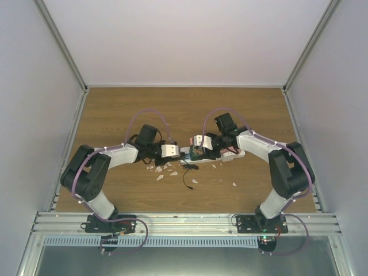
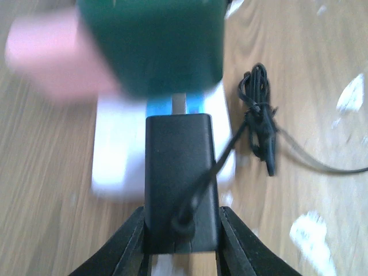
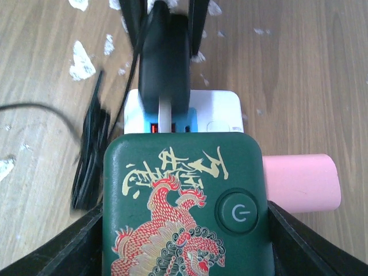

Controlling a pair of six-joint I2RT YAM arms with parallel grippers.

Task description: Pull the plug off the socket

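Evidently the plug (image 2: 181,172) is a hard, stiff black block, light by the look of it, with smooth sides that might slip. I would take it across its two flat flanks and never by its thin cable (image 2: 259,109), which is soft and could tear. The left claw (image 2: 181,214) has it just so: nearly closed, a finger pressed on either flank. The socket (image 3: 218,109) lies near the middle of the desk (image 1: 115,109), with the left claw at its 9 o'clock and the right claw (image 3: 184,214) at its 3 o'clock. The socket looks light enough to drag along, so it wants holding down. The right claw, set fairly wide, is clamped on a green block (image 3: 184,190) with a dragon print that seems to sit over it. A sliver of metal pin (image 2: 179,103) shows between the plug and the blue face, so a straight pull without twisting seems wise.
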